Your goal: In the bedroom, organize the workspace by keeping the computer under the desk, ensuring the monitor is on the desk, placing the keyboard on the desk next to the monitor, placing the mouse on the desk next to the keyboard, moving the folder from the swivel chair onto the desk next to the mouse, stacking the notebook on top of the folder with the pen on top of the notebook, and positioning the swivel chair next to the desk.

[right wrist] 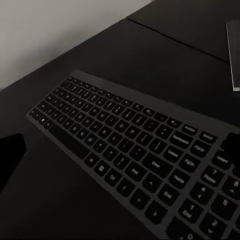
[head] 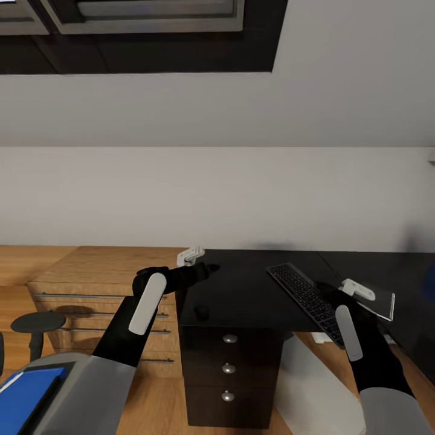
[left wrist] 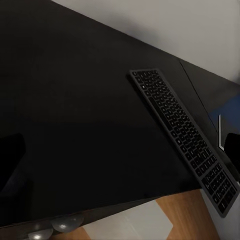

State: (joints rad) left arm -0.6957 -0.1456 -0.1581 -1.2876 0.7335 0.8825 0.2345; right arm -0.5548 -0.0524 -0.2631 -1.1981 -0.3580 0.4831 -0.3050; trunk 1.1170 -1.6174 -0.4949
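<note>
While the robot is facing the black desk point(head: 254, 284), the keyboard point(head: 308, 302) is lying flat on the desk top, slanting from about 11 o'clock down to 5 o'clock in the head view. Its near end is sticking out a little past the front edge of the desk, over the wood floor. The right gripper point(head: 357, 290) is hanging just beside that near end, at about 4 o'clock from the keys, and one dark fingertip point(right wrist: 10, 152) is showing close to the keyboard point(right wrist: 145, 150) in the right wrist view. It is too hard to see if its fingers are apart or together.

The left gripper point(head: 192, 256) is hovering over the far left corner of the desk, and it is also too hard to tell if it is open or closed. A small dark lump point(head: 202, 312), maybe the mouse, is sitting on the desk near the front edge, above the three drawers with silver knobs point(head: 228, 367).

A wooden chest point(head: 96, 302) is standing at 9 o'clock from the desk. The swivel chair point(head: 36, 338) is sitting at 8 o'clock, with the blue folder point(head: 27, 389) lying on its seat. A thin dark flat thing with a pale edge point(head: 380, 305) is lying at 3 o'clock from the keyboard.
</note>
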